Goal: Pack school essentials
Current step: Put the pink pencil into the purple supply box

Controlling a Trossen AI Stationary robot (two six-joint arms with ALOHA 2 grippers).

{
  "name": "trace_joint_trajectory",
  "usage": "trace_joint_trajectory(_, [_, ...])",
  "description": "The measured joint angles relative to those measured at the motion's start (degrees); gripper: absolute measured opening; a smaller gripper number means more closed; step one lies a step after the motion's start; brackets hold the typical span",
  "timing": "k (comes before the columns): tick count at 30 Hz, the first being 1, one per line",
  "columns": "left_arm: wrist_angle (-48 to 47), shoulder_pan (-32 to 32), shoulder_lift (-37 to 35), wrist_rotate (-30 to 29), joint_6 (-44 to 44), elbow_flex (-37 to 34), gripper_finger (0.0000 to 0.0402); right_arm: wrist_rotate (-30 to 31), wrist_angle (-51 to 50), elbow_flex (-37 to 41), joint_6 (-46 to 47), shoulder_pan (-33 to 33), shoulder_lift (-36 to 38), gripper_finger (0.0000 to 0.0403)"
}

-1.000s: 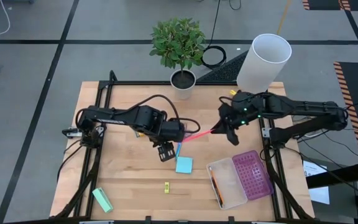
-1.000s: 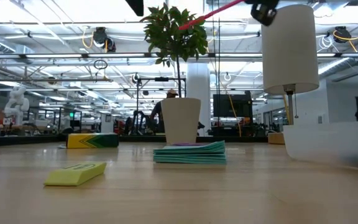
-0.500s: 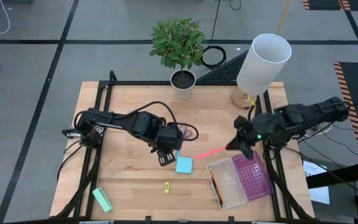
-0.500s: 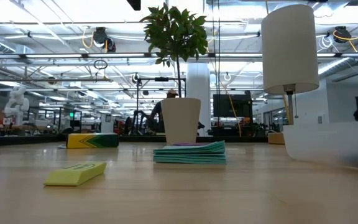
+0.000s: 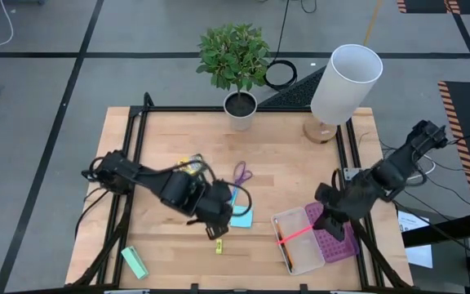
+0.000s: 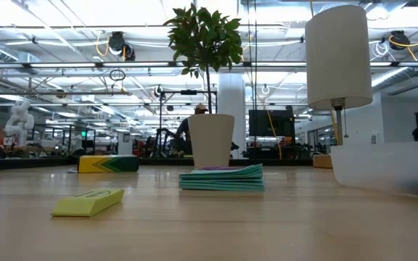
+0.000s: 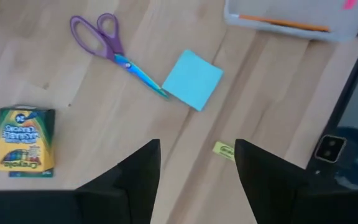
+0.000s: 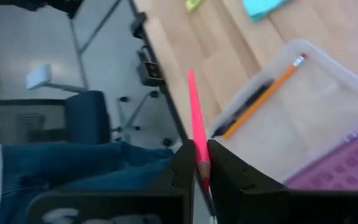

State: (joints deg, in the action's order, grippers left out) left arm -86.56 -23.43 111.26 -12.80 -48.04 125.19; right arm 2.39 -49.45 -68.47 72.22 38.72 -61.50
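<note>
The right gripper [image 5: 325, 226] is clamped on the red pencil [image 5: 294, 235], holding it over the clear box [image 5: 300, 255] at the table's front right, where an orange pencil [image 8: 263, 98] and a black pen [image 8: 244, 109] already lie (its purple lid [image 5: 337, 237] is alongside). The left gripper [image 5: 217, 231], fingers spread and holding nothing, hangs over the tiny yellow piece [image 7: 224, 150], just beside the light-blue sticky-note pad [image 7: 193, 79]. The purple-handled scissors [image 7: 114, 48] touch the pad, and the crayon box [image 7: 26, 139] lies farther left.
</note>
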Motion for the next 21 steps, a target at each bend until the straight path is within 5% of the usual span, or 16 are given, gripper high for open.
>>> trace_joint_trajectory(11, [-0.15,-8.02,0.00,-7.97,-10.82,0.01,0.0207,8.65,-10.24,0.00,8.90,5.84,-8.55,0.0020])
trace_joint_trajectory(21, [-0.14,-8.39,0.02,-8.56,-13.78,0.00,0.0207,15.57,-13.53,0.00,11.26,6.03,-15.79,0.0020])
